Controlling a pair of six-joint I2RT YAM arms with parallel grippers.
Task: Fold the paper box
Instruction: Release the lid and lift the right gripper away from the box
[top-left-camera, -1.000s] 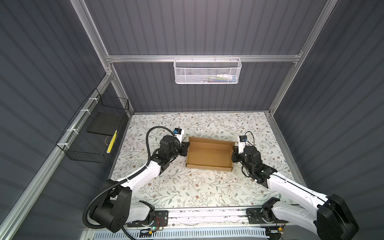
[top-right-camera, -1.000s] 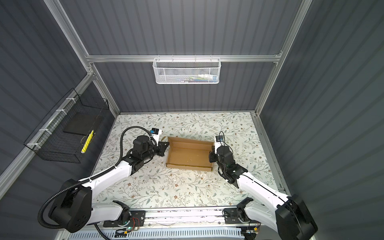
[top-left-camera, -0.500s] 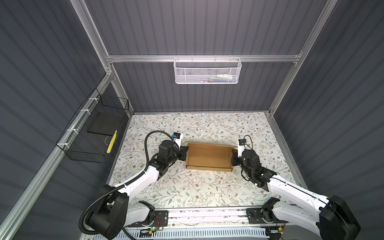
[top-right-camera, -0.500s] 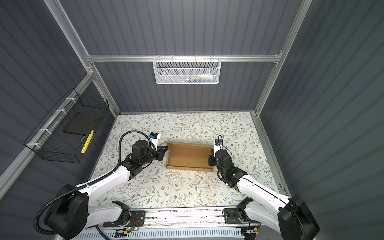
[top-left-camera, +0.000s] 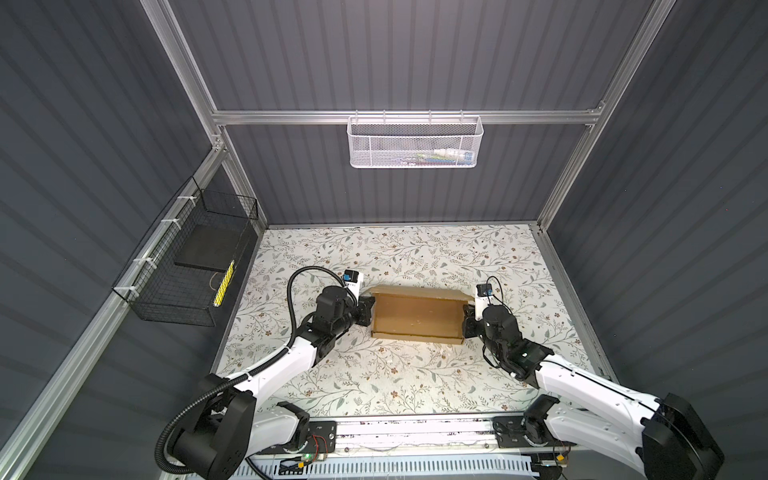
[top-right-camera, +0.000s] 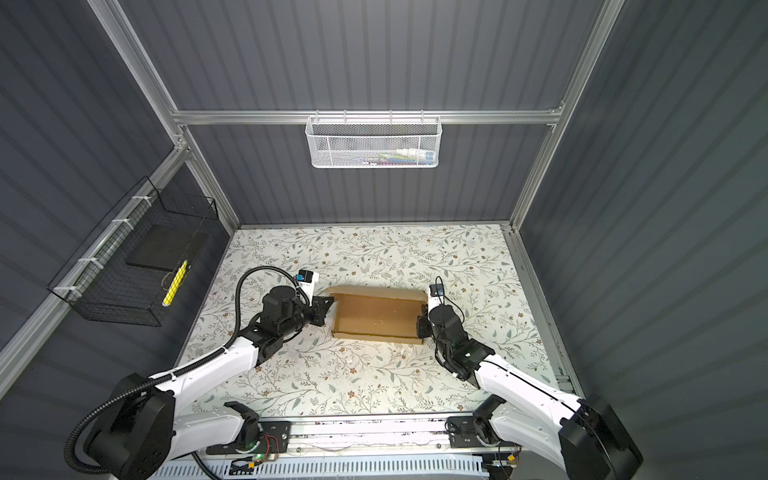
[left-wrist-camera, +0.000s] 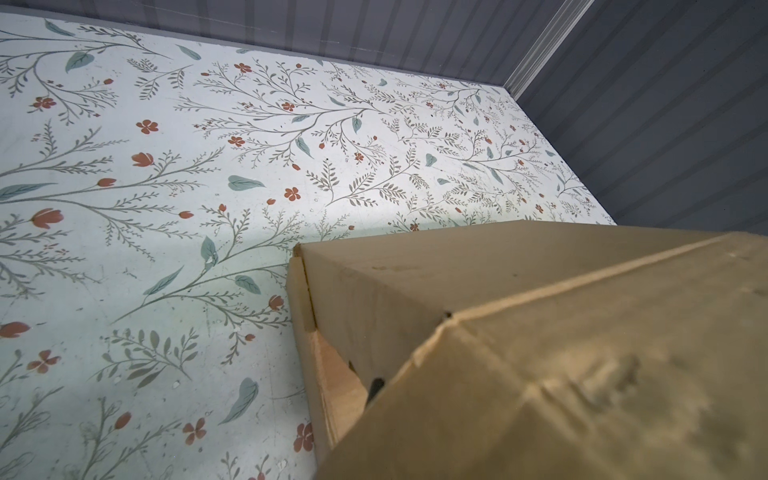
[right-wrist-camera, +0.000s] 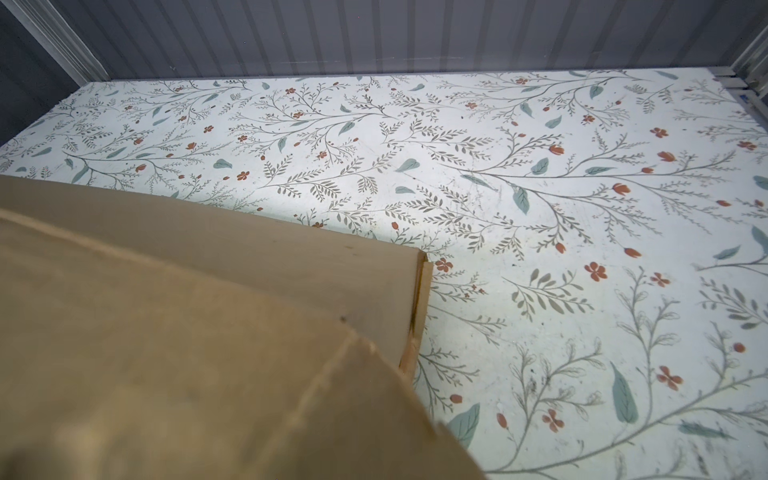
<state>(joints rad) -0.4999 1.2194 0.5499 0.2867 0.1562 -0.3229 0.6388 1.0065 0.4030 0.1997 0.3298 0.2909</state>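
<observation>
The paper box (top-left-camera: 417, 311) (top-right-camera: 376, 316) is a shallow brown cardboard mailer lying mid-table with its lid still partly raised along the back edge and the tray open to view. My left gripper (top-left-camera: 366, 311) (top-right-camera: 323, 311) presses against the box's left end, shut, beside a small side flap that sticks out at the far corner. My right gripper (top-left-camera: 466, 320) (top-right-camera: 422, 322) sits against the right end. In both wrist views the box's cardboard (left-wrist-camera: 540, 332) (right-wrist-camera: 166, 332) fills the near field and hides the jaws, so I cannot see how the right fingers stand.
A white mesh basket (top-left-camera: 415, 141) hangs on the back wall and a black wire basket (top-left-camera: 187, 266) on the left wall. The floral tabletop (top-left-camera: 415, 257) is walled on three sides. The arms' mounting rail (top-left-camera: 415, 432) runs along the front edge.
The lid has tilted lower than a second ago but is still partly raised at the back. Both grippers dropped with it and stay at the box's two ends.
</observation>
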